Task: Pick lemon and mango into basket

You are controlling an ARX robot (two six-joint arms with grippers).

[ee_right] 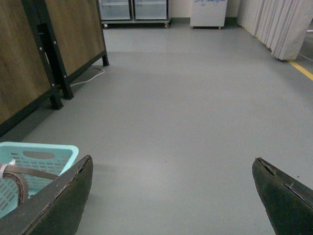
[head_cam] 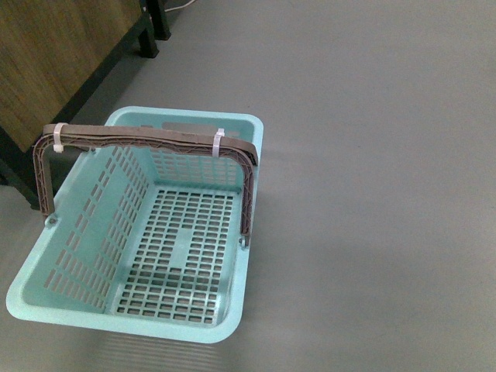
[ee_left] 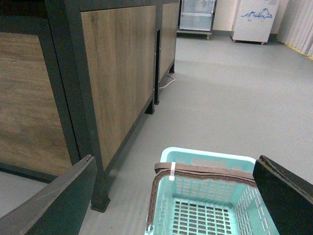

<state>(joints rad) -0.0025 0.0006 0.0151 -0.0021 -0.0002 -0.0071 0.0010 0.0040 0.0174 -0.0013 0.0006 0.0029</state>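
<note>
On grey floor (head_cam: 372, 194): empty light aqua-blue slotted plastic basket (head_cam: 85, 232). Lemon, mango unseen. Left gripper (ee_left: 174, 158), right gripper (ee_right: 172, 159): jaws wide, holding nothing. Both picks apparently pending.

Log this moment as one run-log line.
basket: empty, on floor beside cabinet | lemon, mango: not in view | left gripper: open, empty | right gripper: open, empty

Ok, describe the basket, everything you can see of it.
The basket is light aqua plastic, rectangular, with slotted walls and base. Its brown handles stand upright together, bound by two white zip ties. It sits upright on the grey floor, near a wooden cabinet, and is empty. Nothing but the floor touches it.
</note>
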